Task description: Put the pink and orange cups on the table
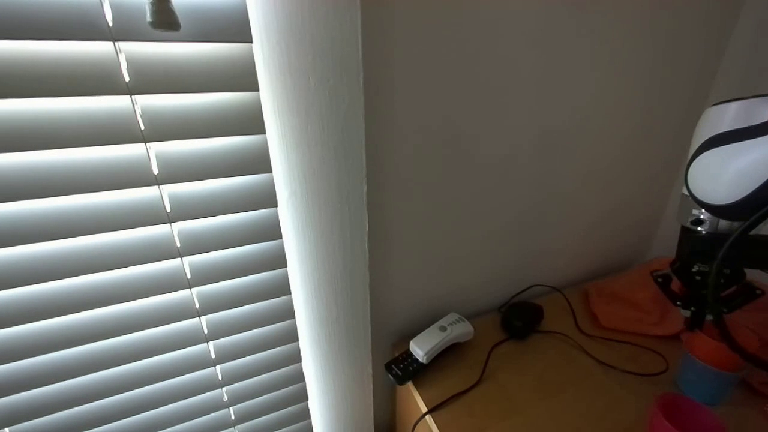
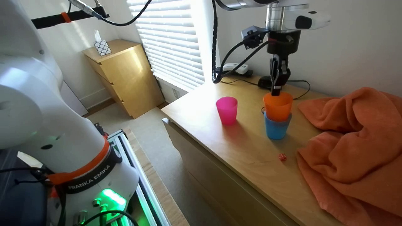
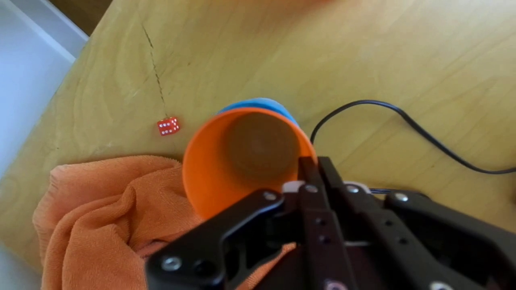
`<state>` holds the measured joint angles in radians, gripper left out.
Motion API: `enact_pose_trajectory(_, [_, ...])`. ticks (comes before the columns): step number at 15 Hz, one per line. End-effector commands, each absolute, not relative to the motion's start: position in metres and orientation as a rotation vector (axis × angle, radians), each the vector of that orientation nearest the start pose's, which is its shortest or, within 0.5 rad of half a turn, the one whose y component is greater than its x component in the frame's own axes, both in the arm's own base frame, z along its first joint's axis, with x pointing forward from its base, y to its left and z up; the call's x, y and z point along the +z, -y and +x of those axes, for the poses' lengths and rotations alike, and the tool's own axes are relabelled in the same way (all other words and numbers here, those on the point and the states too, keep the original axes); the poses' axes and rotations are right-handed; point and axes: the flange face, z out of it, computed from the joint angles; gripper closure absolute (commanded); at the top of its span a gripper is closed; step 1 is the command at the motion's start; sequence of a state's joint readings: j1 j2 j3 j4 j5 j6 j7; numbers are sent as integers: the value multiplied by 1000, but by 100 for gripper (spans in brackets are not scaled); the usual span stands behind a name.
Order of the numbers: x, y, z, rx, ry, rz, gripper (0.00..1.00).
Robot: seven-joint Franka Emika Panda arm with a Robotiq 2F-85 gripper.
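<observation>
The orange cup [image 2: 278,108] sits upright, partly nested in the blue cup [image 2: 277,129] on the wooden table [image 2: 245,150]. My gripper [image 2: 276,92] points down and is shut on the orange cup's rim. In the wrist view the gripper [image 3: 316,161] has one finger inside the orange cup [image 3: 217,161] and one outside; a sliver of the blue cup [image 3: 258,102] shows beneath it. The pink cup [image 2: 227,111] stands upright on the table, apart from the other cups. It is cut off at the bottom edge in an exterior view [image 1: 684,414] and out of the wrist view.
A crumpled orange cloth [image 2: 355,150] covers the table's side next to the cups. A red die [image 3: 168,126] lies near the cloth. A black device [image 1: 522,318] with a thin cable, a white handheld device [image 1: 441,338] and a black remote [image 1: 404,367] lie by the wall.
</observation>
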<state>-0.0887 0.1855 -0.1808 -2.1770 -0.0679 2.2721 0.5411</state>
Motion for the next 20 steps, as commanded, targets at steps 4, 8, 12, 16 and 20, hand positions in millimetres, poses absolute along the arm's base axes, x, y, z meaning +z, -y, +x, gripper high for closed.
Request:
enact_pose_trajectory(4, [360,113,504,25,-1099,-3057,99])
enact_pose_trajectory(8, [379,85,497,12,-986,-3065,99])
enact_pose_trajectory(12, [368,59,499,96,-909,-3060,99])
enact_pose_trajectory(16, [335,47,508,161,-812,-3057,99])
enact_pose_trajectory(20, [304,51,516,176,-724,-3088,99])
